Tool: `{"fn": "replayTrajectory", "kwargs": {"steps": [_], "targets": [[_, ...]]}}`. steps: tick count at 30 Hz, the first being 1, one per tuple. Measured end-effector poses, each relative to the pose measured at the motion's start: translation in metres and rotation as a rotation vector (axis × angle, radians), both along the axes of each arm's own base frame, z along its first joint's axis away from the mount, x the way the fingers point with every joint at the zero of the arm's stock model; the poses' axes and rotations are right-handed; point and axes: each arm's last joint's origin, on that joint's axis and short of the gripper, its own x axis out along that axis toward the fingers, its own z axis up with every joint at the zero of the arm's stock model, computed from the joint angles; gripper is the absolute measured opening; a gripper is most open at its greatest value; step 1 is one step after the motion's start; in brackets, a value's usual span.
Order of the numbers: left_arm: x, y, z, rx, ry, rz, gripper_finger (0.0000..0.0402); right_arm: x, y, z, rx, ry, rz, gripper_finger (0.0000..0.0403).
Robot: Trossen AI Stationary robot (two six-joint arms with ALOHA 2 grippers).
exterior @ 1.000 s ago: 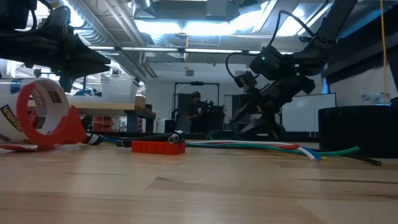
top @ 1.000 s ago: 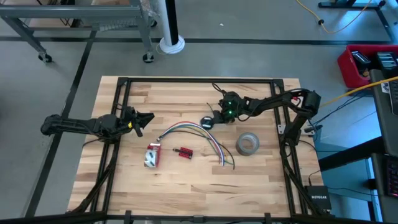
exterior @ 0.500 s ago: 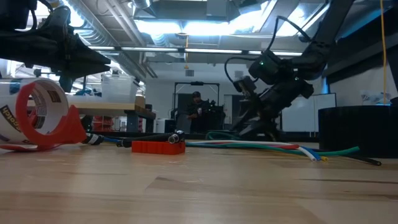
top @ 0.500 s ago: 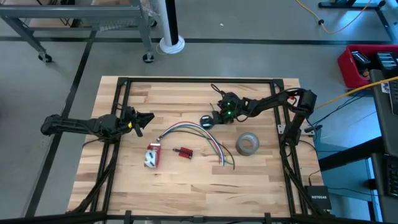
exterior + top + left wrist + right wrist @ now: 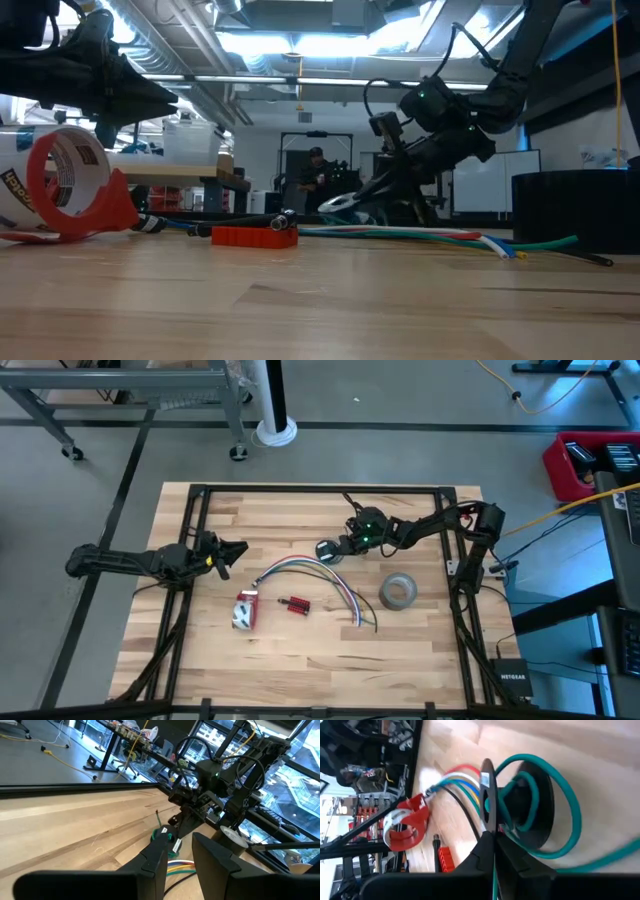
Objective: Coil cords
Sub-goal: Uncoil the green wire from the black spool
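The cords (image 5: 547, 815) show best in the right wrist view, where we see teal loops wound round a dark round core, with one strand running back between the right gripper's (image 5: 492, 845) dark fingers; the jaws are pressed together on the core's thin dark rim, so we take them as closed on it. In the high view the bundle (image 5: 327, 550) is only a small dark round spot on the table (image 5: 300, 650), just beside the right gripper (image 5: 345, 545) and near the upper end of the coloured wire bundle (image 5: 310, 568), and we cannot make out its coils there. In the low view the cord (image 5: 345, 204) appears as a pale-edged loop under the right gripper (image 5: 385, 175), and we cannot tell whether it touches the table. Farther out lie the grey tape roll (image 5: 398, 592), the small red piece (image 5: 295, 604) and the red tape dispenser (image 5: 244, 610). The left gripper (image 5: 228, 552) hangs at the table's left side, well apart from the cords, its jaws parted with nothing between them in the left wrist view (image 5: 175, 865). Compared with a second ago, we see the right gripper has swung a little toward the table's middle, and the bundle has gone with it, shifted slightly left; the left arm has stayed put.
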Motion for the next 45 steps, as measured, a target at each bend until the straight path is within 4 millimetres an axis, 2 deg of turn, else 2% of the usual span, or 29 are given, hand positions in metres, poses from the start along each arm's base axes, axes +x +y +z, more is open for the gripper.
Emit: {"fn": "replayTrajectory", "kwargs": {"steps": [4,8,14,18,22,27,34,41,45], "targets": [[0.000,0.000,0.000,0.000,0.001,0.000,0.0082,0.004,-0.002,0.007,-0.039,-0.075,-0.009,0.0003],[0.000,0.000,0.000,0.000,0.000,0.000,0.0082,0.015,-0.008,0.022,-0.085,-0.166,-0.017,0.0003],[0.000,0.000,0.000,-0.002,-0.001,0.000,0.0082,0.045,-0.021,0.067,-0.160,-0.335,0.009,0.0002],[0.000,0.000,0.000,-0.044,-0.024,0.003,0.0082,0.061,-0.024,0.100,-0.168,-0.448,0.125,0.0001],[0.000,0.000,0.000,-0.065,-0.035,0.011,0.0082,0.071,-0.024,0.119,-0.165,-0.474,0.180,0.0001],[-0.001,0.002,0.000,-0.061,-0.048,0.098,0.0082,0.078,-0.015,0.120,-0.203,-0.423,0.193,0.0001],[0.009,0.000,0.007,-0.067,-0.108,0.042,0.0082,0.085,0.003,0.120,-0.281,-0.428,0.227,0.0001],[0.028,-0.001,0.000,0.064,0.024,0.058,0.0082,0.086,0.003,0.120,-0.280,-0.420,0.221,0.0001],[0.042,-0.001,0.003,0.134,0.082,0.056,0.0082,0.086,0.004,0.119,-0.275,-0.415,0.226,0.0001]]}}
